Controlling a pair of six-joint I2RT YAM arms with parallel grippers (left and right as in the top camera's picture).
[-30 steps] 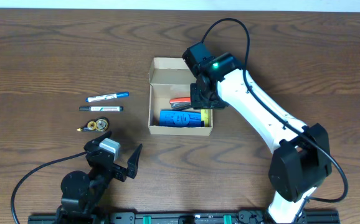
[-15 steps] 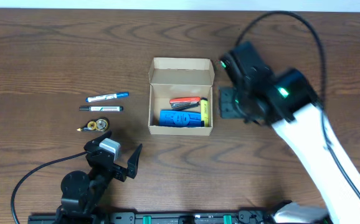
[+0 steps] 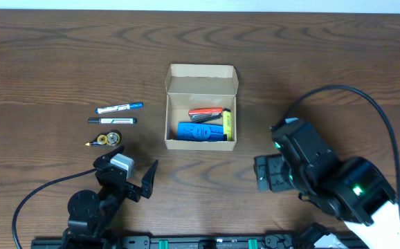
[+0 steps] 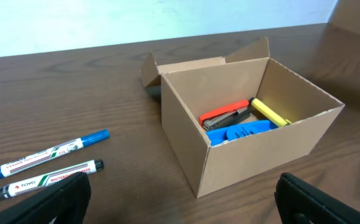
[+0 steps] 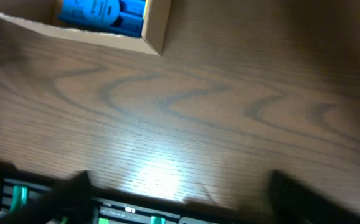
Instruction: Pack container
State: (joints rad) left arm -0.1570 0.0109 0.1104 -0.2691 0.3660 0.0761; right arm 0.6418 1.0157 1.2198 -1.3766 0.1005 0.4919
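Currently container (image 3: 201, 80) holds three items (image 3: 201, 131); two markers (image 3: 119, 108) outside; left fingers (image 3: 149, 178), right fingers (image 5: 317, 202) both spread, empty.

matt cardboard container (image 3: 201, 83), glossy wood-grain table (image 3: 61, 55)

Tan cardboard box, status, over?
Left gripper open, empty. Right gripper open, empty. Tan cardboard box lid up, partly filled. Blue-capped marker, black-capped marker outside; nothing blocking.

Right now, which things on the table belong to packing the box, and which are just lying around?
Part of the job: container, holding the red stapler, yellow highlighter and blue item; probably still to pack: blue marker, black marker, small round item.
Just lying about: nothing.
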